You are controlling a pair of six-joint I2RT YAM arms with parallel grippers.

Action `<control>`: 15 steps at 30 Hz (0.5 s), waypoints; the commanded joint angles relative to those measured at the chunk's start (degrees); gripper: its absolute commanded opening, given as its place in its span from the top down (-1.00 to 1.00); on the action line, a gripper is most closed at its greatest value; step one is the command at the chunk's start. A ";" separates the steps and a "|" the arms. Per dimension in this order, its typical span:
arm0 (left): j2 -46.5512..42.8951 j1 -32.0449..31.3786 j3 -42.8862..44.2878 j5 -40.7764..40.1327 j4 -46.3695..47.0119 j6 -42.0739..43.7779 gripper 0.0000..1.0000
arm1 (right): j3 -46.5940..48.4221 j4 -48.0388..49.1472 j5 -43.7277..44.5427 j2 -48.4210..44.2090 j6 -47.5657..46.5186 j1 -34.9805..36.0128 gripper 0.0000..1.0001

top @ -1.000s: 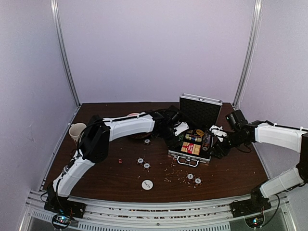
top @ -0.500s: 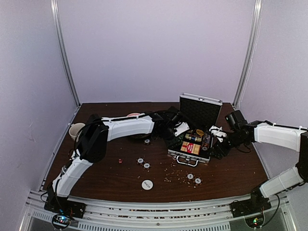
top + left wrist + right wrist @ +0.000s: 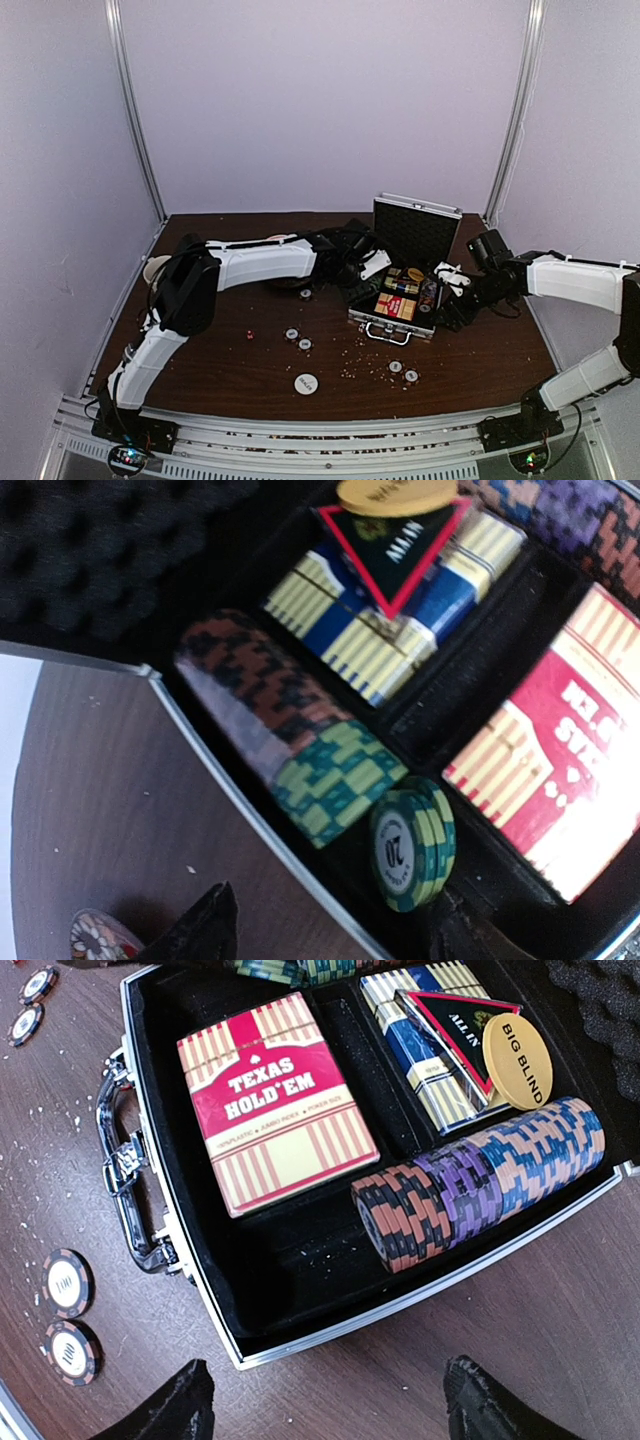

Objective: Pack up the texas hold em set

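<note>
1. Briefcase (image 3: 415, 235): stands open right of centre on the table (image 3: 200, 370), with the lid upright at the back and the handle toward the arms.
2. Packed so far: red card box (image 3: 275, 1100), blue card box (image 3: 430, 1050) with a black triangle marker (image 3: 455, 1015) and a yellow disc (image 3: 518, 1060) on top, plus a long row of chips (image 3: 480, 1185) along one side. Holds a second row on the opposite side, ending in green chips (image 3: 412, 842) standing on edge.
3. Left gripper (image 3: 335, 930): hangs over that second row with fingers apart, gripping nothing. Has the green chips just ahead of the tips, close to one finger; contact hard to tell from this angle.
4. Right gripper (image 3: 330, 1410): hovers over the right edge of the case, fingers spread wide, empty.
5. Left to do, by judgement: gather the loose chips (image 3: 291, 334) lying in pairs left of and in front of the case, with one more near the left arm. Then gather the white disc (image 3: 306, 383) and the red die (image 3: 249, 334), and finally lower the lid. Looks past halfway.
6. Surface: dark brown wood, sprinkled with pale crumbs (image 3: 360, 350) in front of the case. Also carries a cup (image 3: 155, 268), half hidden behind the left arm at the far left.
7. Room: plain pale lilac walls (image 3: 320, 100), two slanted metal posts (image 3: 135, 110), and a ribbed metal rail (image 3: 300, 430) along the near edge.
</note>
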 commanded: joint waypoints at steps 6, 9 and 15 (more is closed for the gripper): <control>-2.89 0.93 -0.76 -2.12 7.92 -1.11 -0.34 | 0.09 -0.20 1.14 0.66 -0.27 -0.39 -0.60; -2.14 0.93 -0.64 -1.82 7.88 -1.06 -0.34 | 0.07 -0.19 1.14 0.90 -0.29 -0.37 -0.60; -0.65 0.92 -0.02 -3.91 8.35 -1.22 -0.34 | 0.17 -0.29 1.11 1.19 -0.27 -0.42 -0.60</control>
